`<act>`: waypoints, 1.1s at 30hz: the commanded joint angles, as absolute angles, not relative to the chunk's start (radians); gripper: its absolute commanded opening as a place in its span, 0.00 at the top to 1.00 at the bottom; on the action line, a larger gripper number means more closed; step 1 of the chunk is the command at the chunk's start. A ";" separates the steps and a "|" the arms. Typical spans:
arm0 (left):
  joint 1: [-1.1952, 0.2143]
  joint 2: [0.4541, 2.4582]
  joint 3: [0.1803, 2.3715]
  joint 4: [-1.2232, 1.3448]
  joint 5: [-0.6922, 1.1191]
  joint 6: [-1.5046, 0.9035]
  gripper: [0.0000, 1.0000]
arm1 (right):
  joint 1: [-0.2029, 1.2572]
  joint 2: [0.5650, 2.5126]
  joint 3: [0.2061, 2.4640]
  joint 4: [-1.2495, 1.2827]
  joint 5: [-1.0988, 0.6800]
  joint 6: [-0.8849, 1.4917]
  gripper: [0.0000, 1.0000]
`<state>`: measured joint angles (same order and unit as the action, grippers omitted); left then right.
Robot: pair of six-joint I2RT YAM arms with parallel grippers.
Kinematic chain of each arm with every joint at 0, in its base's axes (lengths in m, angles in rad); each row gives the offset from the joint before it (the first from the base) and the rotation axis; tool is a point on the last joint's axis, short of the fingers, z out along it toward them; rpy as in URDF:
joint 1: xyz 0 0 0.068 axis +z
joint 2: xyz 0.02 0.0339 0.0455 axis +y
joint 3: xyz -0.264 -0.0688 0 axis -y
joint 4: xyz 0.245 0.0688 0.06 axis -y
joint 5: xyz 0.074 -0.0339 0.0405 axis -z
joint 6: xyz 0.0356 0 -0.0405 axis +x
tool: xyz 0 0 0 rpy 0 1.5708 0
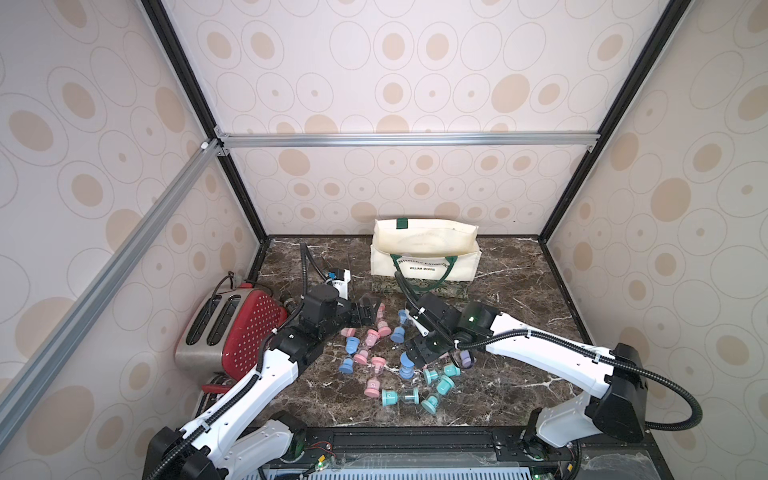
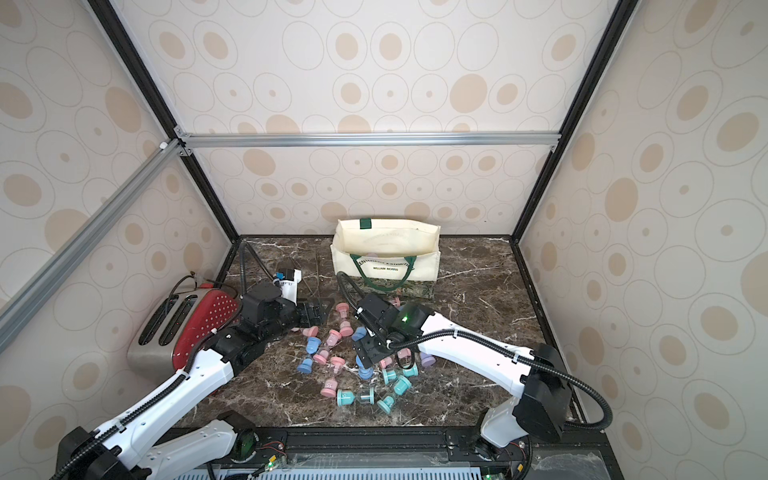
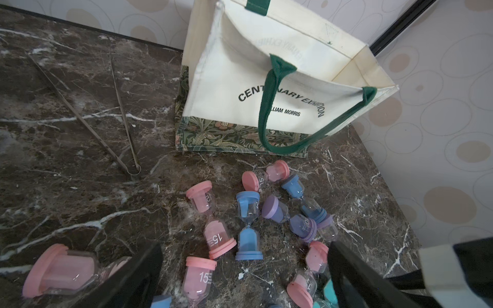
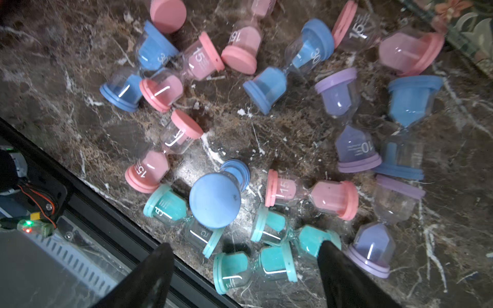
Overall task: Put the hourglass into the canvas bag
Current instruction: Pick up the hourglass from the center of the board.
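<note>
Hourglasses (image 1: 372, 386) litter the counter (image 1: 519, 332), canvas bag (image 1: 424, 249) at 12 o'clock; left claw (image 3: 242, 250) and right claw (image 4: 244, 245) both spread wide, empty I think.

Print on canvas bag (image 3: 221, 93) partly behind green handle (image 3: 266, 106)

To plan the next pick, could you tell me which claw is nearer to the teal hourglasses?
Right. The right claw hovers directly above the teal hourglasses; the left claw hangs farther back over pink hourglasses.
</note>
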<state>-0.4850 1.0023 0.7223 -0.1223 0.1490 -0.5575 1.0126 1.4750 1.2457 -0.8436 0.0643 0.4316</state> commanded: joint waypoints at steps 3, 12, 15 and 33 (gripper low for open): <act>-0.492 0.956 0.687 -0.127 0.166 -0.587 0.03 | 1.068 1.464 1.191 -0.816 0.107 0.507 0.15; -0.492 0.900 0.630 -0.110 0.150 -0.608 0.02 | 1.117 1.554 1.180 -0.756 0.147 0.526 0.19; -0.493 0.889 0.628 -0.119 0.136 -0.606 0.03 | 1.119 1.592 1.198 -0.735 0.148 0.518 0.22; -0.492 0.876 0.621 -0.120 0.114 -0.603 0.03 | 1.118 1.720 1.239 -0.703 0.221 0.507 0.40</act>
